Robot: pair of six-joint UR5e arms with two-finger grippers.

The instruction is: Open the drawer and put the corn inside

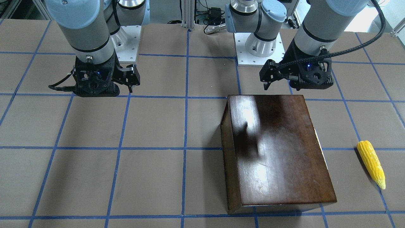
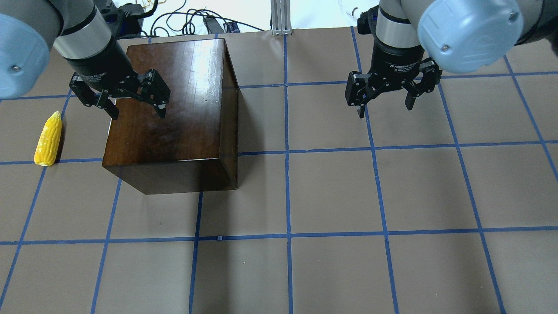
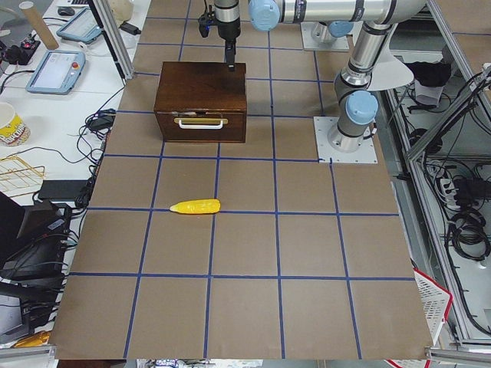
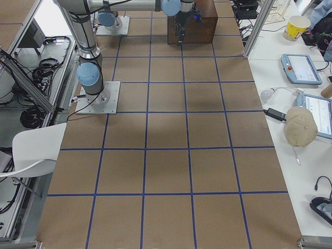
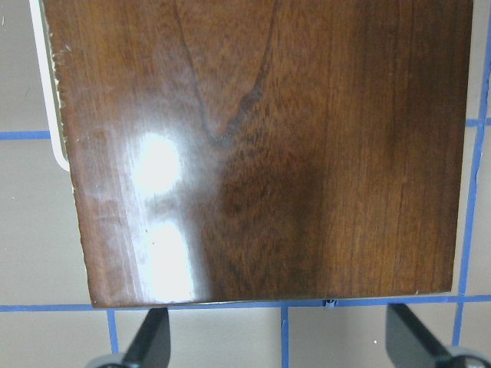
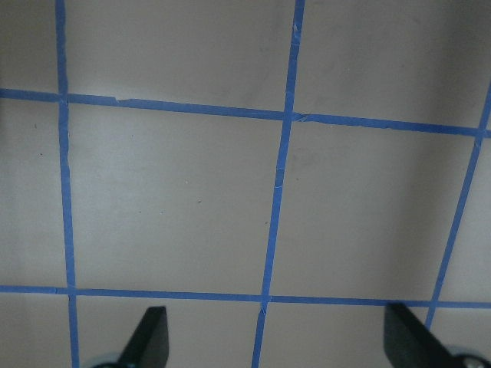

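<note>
The glossy dark wooden box (image 2: 174, 113) stands on the robot's left half of the table. Its drawer (image 3: 201, 129) is shut, and its worn front with a pale handle (image 3: 199, 120) faces the table's left end. The yellow corn (image 2: 48, 138) lies on the table to the left of the box, but to its right in the front-facing view (image 1: 371, 164) and below it in the left view (image 3: 195, 207). My left gripper (image 2: 137, 111) is open and empty, hovering above the box top near its robot-side edge (image 5: 268, 303). My right gripper (image 2: 385, 109) is open and empty above bare table.
The table (image 2: 331, 196) is brown with a blue tape grid. The two arm bases (image 1: 258, 50) stand at the robot's edge. Beyond the table's far edge are an aluminium post (image 2: 281, 17) and cables. A side desk (image 3: 54, 84) holds tablets and a cup.
</note>
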